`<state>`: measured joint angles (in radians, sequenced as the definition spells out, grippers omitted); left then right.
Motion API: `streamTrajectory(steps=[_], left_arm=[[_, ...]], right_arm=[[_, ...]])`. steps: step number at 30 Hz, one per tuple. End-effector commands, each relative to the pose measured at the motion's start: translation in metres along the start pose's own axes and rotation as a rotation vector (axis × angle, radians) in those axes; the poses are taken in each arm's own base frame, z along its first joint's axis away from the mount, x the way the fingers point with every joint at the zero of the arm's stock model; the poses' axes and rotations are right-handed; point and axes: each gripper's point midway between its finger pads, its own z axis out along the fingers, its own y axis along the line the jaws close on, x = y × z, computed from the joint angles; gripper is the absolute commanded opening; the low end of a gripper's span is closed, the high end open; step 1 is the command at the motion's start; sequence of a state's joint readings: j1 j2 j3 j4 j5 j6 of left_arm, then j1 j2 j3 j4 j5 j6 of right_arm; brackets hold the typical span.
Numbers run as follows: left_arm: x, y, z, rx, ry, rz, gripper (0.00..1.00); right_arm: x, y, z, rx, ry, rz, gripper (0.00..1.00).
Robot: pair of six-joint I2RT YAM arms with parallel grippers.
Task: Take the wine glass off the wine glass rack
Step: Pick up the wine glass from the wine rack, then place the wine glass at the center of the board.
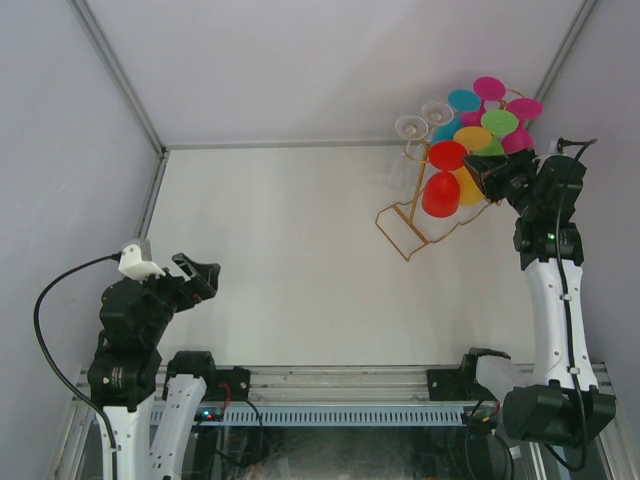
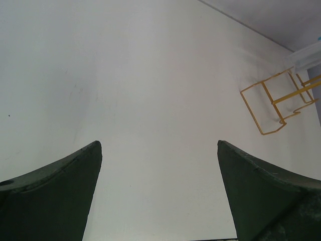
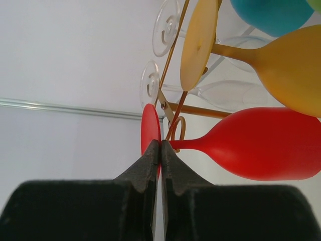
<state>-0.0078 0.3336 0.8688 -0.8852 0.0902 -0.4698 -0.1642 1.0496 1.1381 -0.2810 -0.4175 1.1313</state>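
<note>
Our left arm (image 1: 130, 330) sits folded over the table's near-left corner. The left gripper (image 2: 159, 145) is above the table with its jaws spread wide, aimed across the table. Our right arm (image 1: 552, 280) reaches along the right edge to the far-right corner, wrist bent left. The right gripper (image 3: 160, 143) is closed tight, tips pinching the foot rim of the red wine glass (image 3: 261, 143).

Top view overhead, rear; wrist views close; all share wine glass rack (image 2: 296, 93).

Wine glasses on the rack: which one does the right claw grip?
The red glass: the shut right claw pinches the rim of its round foot. The yellow glass and the clear glasses are not touched.
</note>
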Motion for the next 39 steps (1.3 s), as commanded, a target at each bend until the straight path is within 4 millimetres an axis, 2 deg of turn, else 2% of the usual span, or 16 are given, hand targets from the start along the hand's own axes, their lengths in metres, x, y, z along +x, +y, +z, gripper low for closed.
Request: streamTrajectory(steps=[1, 8, 15, 23, 31, 34, 39], left_arm=[[-0.008, -0.005, 0.000, 0.021, -0.027, -0.008, 1.00], [-0.008, -0.006, 0.000, 0.020, -0.022, -0.011, 1.00], [-0.009, -0.004, 0.000, 0.012, -0.032, -0.015, 1.00], [-0.013, -0.006, -0.001, 0.015, -0.050, -0.028, 1.00], [-0.013, -0.016, 0.000, 0.070, -0.043, -0.042, 1.00], [-0.009, -0.029, 0.002, 0.140, -0.021, -0.056, 1.00], [-0.004, -0.057, 0.005, 0.298, 0.037, -0.088, 1.00]], right_arm=[[-0.015, 0.024, -0.015, -0.046, -0.078, -0.024, 0.00], [-0.019, 0.022, -0.019, -0.034, -0.108, -0.016, 0.00], [-0.014, 0.018, -0.023, -0.032, -0.105, -0.007, 0.00], [-0.004, 0.019, -0.039, -0.062, -0.096, -0.022, 0.00], [0.032, 0.025, -0.064, -0.137, 0.015, -0.078, 0.00], [0.049, 0.032, -0.073, -0.180, 0.069, -0.129, 0.00], [0.090, 0.048, -0.082, -0.290, 0.230, -0.224, 0.00]])
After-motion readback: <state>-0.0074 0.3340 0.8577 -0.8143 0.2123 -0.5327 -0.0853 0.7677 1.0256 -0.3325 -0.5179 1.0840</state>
